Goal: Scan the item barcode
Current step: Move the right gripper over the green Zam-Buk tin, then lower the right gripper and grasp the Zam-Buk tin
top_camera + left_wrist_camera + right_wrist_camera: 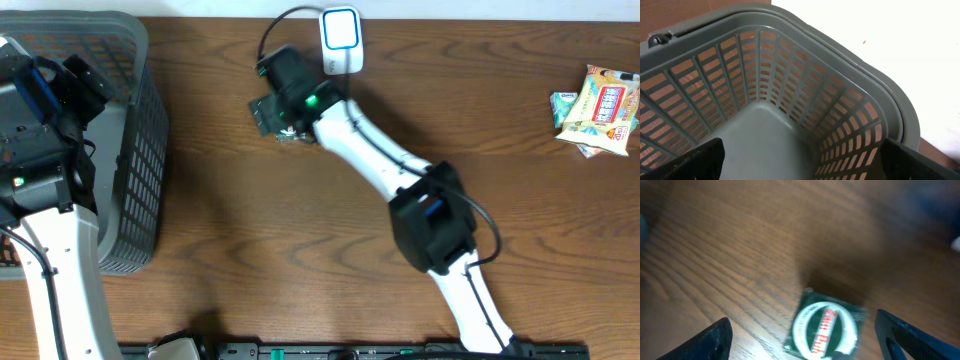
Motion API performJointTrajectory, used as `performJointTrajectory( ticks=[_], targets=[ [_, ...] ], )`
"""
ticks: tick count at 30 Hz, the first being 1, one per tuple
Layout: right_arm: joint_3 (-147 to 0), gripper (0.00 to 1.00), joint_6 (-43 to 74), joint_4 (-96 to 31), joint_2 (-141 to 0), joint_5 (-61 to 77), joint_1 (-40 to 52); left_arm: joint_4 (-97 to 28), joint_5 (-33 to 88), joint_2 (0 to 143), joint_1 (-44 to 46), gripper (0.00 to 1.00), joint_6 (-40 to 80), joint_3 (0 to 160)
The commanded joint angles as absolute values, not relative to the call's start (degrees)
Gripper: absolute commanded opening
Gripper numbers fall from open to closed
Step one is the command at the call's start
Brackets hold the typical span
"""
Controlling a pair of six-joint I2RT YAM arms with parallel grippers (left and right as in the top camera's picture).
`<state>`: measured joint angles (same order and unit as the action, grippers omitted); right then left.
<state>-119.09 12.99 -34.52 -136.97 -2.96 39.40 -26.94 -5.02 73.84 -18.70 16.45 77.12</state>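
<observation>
The item is a small green packet (825,327) with a white oval and red lettering. It lies flat on the wooden table between the spread fingers of my right gripper (810,341), which is open and hovers just above it. From overhead, the packet (263,113) pokes out from under the right gripper (284,104), a little left of and below the white scanner (340,41) with its blue-edged window. My left gripper (805,165) stands open over the inside of the grey basket (790,65), with nothing between its fingers.
The grey slatted basket (150,130) fills the table's left side, with the left arm above it. A pile of snack packs (598,108) lies at the far right edge. The right arm's black cable loops at the back.
</observation>
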Motion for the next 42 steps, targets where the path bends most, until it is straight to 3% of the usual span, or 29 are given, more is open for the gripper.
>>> performJointTrajectory(
  ticks=[1,9,19,30,38,42],
  targets=[
    [-119.2,0.86,15.4,-34.1,-139.3,-15.1,41.4,-26.9,-5.1,74.1,-19.0,0.98,15.9,78.0],
    [-119.2,0.86,18.3,-36.3,-142.5,-18.1,42.0,-26.9,-5.1,74.1,-19.0,0.98,15.9,78.0],
    [-119.2,0.74,18.3,-43.1,-142.6,-18.2,39.8,-26.9,-5.1,74.1,-19.0,0.98,15.9,78.0],
    [-119.2,0.65,18.3,-54.0,-139.8,-30.0,35.3,-26.9,-5.1,74.1,-19.0,0.98,15.9,78.0],
    [-119.2,0.64,19.7,-47.7,-131.4,-16.5,33.6,-26.9,-5.1,74.1,-19.0,0.98,15.9,78.0],
    [-119.2,0.73,19.7,-40.4,-132.2,-9.2,33.6,-26.9,-5.1,74.1,-19.0,0.98,15.9,78.0]
  ],
)
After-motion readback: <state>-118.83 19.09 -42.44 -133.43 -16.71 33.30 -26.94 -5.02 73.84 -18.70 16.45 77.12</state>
